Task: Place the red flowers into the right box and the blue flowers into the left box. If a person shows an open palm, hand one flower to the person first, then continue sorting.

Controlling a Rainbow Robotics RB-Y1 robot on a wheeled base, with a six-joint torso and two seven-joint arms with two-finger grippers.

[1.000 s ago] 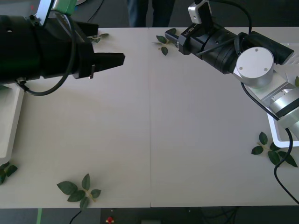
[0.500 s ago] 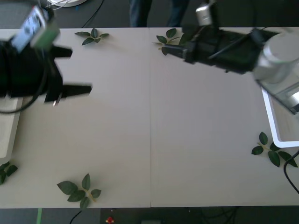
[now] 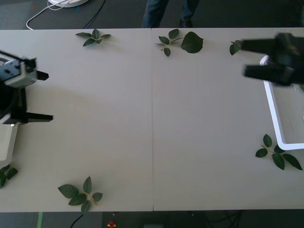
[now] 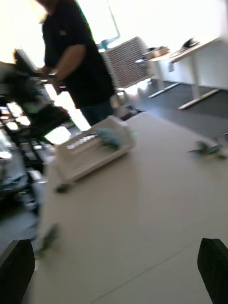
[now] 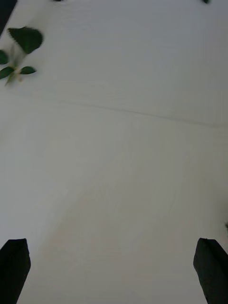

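Note:
My left gripper (image 3: 42, 96) hangs open and holds nothing at the table's left edge, just above the left box (image 3: 6, 142), whose corner shows there. My right gripper (image 3: 248, 58) is open and bare too, at the far right beside the right box (image 3: 273, 114), a white rim running out of frame. The right wrist view looks across the table at the left box (image 4: 90, 152) with pale blue flowers (image 4: 108, 136) lying in it. The red flowers are out of view. A person's legs (image 3: 166, 12) stand beyond the far edge; no palm shows.
Loose green leaf sprigs lie around the table's border: far left (image 3: 92, 37), far middle (image 3: 178, 40), near left (image 3: 80, 192), near right (image 3: 278, 154). The left wrist view faces bare tabletop (image 5: 118, 156) with a seam across it.
Both arms have drawn back from the far middle of the table, the left one to the left edge and the right one to the right edge. Both grippers stayed open.

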